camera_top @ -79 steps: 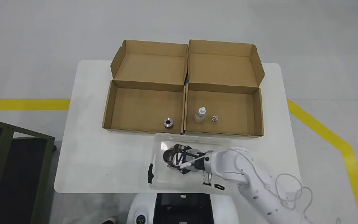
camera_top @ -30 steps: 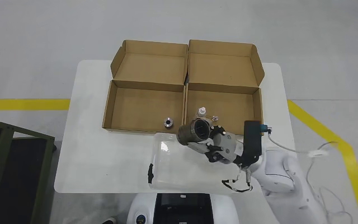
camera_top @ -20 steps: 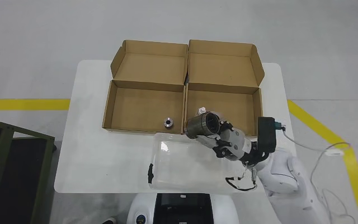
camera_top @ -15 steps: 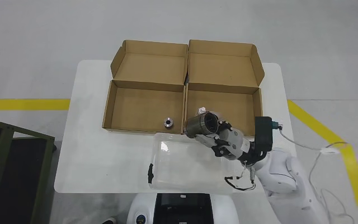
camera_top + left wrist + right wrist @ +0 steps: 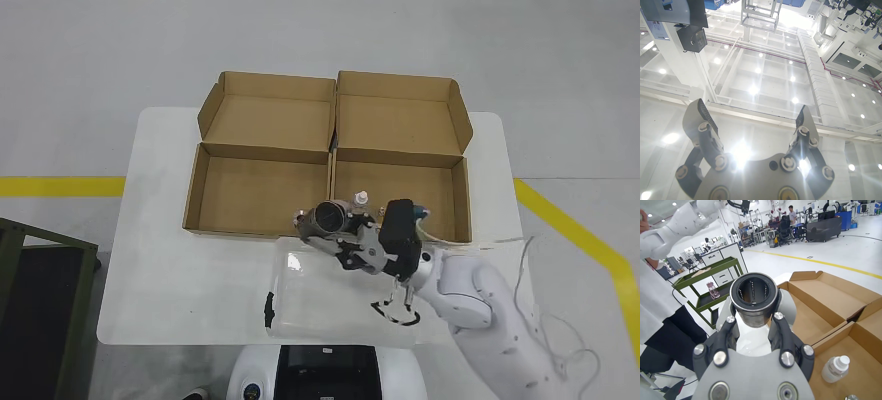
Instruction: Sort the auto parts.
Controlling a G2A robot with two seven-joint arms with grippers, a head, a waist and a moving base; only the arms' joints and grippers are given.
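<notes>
Right wrist view: bearing (image 5: 753,310) axis points outward from tool (image 5: 755,313).

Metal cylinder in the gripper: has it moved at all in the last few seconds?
Yes. The metal cylinder rose out of the clear tray, then shifted toward the left box.

You can read nothing here. The label on the small white bottle (image 5: 834,369) in the cardboard box (image 5: 865,351) is too small to make out, and the poster (image 5: 656,31) on the pillar (image 5: 672,63) is blurred.

Dark grey bearing (image 5: 753,306), brown boxes (image 5: 250,195)
</notes>
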